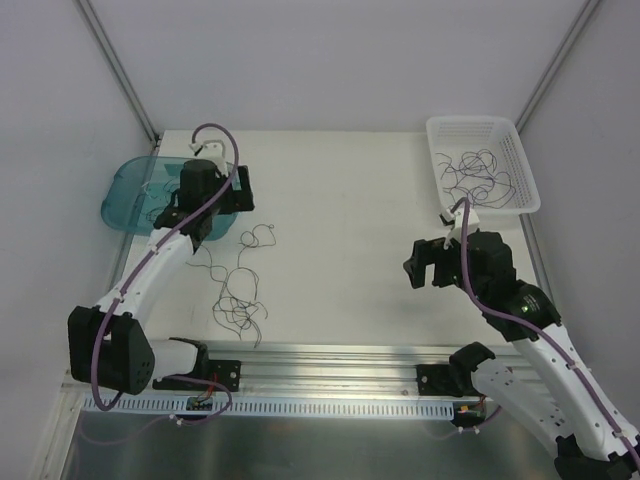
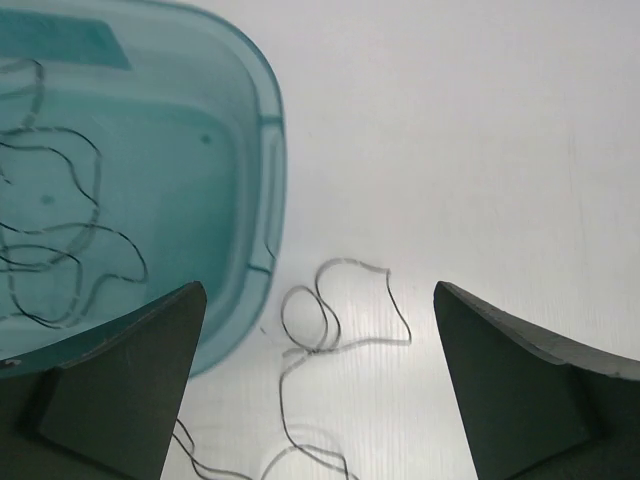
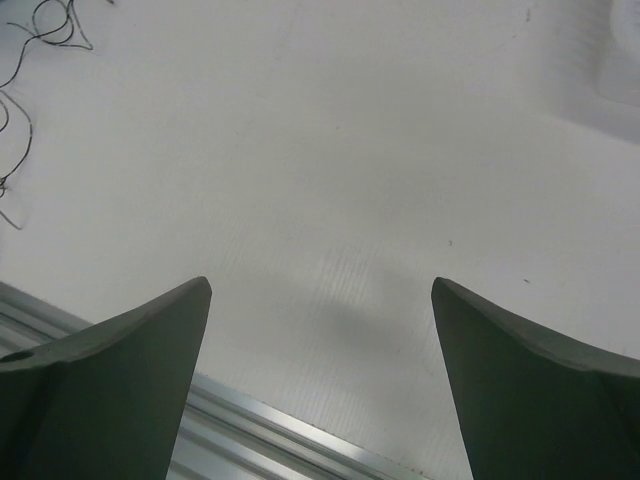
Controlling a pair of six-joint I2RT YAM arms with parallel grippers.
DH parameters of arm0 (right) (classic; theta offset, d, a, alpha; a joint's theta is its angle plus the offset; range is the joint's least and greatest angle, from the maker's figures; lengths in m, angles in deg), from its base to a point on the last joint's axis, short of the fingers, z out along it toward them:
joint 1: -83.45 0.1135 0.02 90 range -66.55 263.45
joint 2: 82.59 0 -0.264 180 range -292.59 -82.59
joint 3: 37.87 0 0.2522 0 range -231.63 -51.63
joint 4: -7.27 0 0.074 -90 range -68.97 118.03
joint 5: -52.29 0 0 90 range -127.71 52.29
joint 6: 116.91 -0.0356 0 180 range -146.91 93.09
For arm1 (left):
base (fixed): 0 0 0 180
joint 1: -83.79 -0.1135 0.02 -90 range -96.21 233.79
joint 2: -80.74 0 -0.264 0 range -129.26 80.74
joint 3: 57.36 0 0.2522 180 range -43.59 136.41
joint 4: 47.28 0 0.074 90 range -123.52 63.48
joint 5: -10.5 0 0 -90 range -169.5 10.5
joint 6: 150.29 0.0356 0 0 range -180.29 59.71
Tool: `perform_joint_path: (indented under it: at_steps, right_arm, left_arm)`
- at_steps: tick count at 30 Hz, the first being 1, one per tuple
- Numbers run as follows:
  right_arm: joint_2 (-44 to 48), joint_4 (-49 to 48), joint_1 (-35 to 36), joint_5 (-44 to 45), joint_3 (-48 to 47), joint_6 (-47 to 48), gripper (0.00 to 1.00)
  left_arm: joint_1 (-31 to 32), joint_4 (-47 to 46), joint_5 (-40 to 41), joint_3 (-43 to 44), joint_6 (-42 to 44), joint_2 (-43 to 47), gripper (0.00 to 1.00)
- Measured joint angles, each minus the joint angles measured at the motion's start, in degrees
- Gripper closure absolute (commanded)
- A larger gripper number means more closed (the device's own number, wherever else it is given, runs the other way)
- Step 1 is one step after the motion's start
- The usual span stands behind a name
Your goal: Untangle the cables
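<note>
In the top view my left arm lies over the near right part of the teal tray, hiding what is under it. From my left wrist the tray runs off the left and top edges, and the cables on the counter leave the bottom edge. In the white basket the strands are too fine to count.

Left fingers and right fingers wide apart, left arm far forward.
</note>
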Motion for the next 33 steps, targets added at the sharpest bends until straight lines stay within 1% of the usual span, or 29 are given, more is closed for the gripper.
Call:
perform_joint_path:
  at_steps: [2, 5, 7, 11, 12, 14, 15, 18, 19, 21, 22, 24, 25, 27, 33]
  right_arm:
    - [0.2, -0.5, 0.0, -2.6, 0.8, -0.3, 0.03]
    - [1.3, -1.0, 0.0, -6.1, 2.5, -0.7, 0.03]
    - [2.1, -1.0, 0.0, -7.8, 3.3, -1.2, 0.03]
    - [3.5, -1.0, 0.0, -9.9, 4.0, -2.1, 0.03]
    - [3.9, -1.0, 0.0, -10.3, 4.1, -2.3, 0.03]
    - [4.5, -1.0, 0.0, -10.9, 4.2, -2.5, 0.03]
    - [4.8, -1.1, 0.0, -11.3, 4.2, -2.8, 0.03]
    - [5.0, -1.2, 0.0, -12.5, 4.4, -3.3, 0.03]
    - [5.0, -1.7, 0.0, -13.0, 4.8, -3.6, 0.03]
    - [5.1, -2.5, 0.0, -14.0, 6.0, -4.0, 0.03]
    - [5.1, -3.0, 0.1, -14.6, 6.8, -4.3, 0.03]
    - [5.0, -4.5, 0.3, -15.9, 8.5, -5.4, 0.03]
    - [4.9, -5.9, 0.4, -16.6, 9.7, -6.0, 0.03]
    - [4.3, -8.4, 1.0, -18.0, 11.8, -7.6, 0.03]
    - [-3.4, -21.8, 4.8, -21.4, 17.4, -14.0, 0.03]
  left_arm:
    - [3.9, 1.0, -0.2, -2.6, 0.0, 1.1, 0.01]
    - [9.5, 2.7, 0.5, -5.1, 0.3, 0.3, 0.01]
    - [12.9, 3.4, 1.4, -5.3, 0.4, -1.6, 0.01]
    - [17.8, 3.4, 4.2, -4.5, 0.3, -8.2, 0.06]
    - [18.6, 3.4, 5.2, -4.0, 0.2, -10.5, 0.11]
    - [19.5, 3.6, 7.7, -2.4, -0.5, -14.9, 0.17]
    - [19.5, 3.6, 9.0, -1.7, -1.0, -16.9, 0.25]
    - [19.5, 3.6, 12.5, 0.5, -2.7, -22.0, 0.39]
    - [19.5, 3.7, 13.5, 1.1, -3.2, -23.3, 0.48]
    - [19.5, 3.7, 15.1, 2.4, -4.2, -25.5, 0.58]
    - [19.5, 3.8, 15.7, 3.0, -4.5, -26.3, 0.66]
    - [19.5, 3.7, 16.3, 4.2, -5.0, -27.8, 0.76]
    - [19.6, 3.8, 16.4, 4.7, -5.1, -28.3, 0.89]
    - [19.8, 3.6, 16.5, 5.0, -5.7, -28.6, 1.00]
    - [20.2, 5.0, 16.2, 5.0, -5.9, -27.1, 1.00]
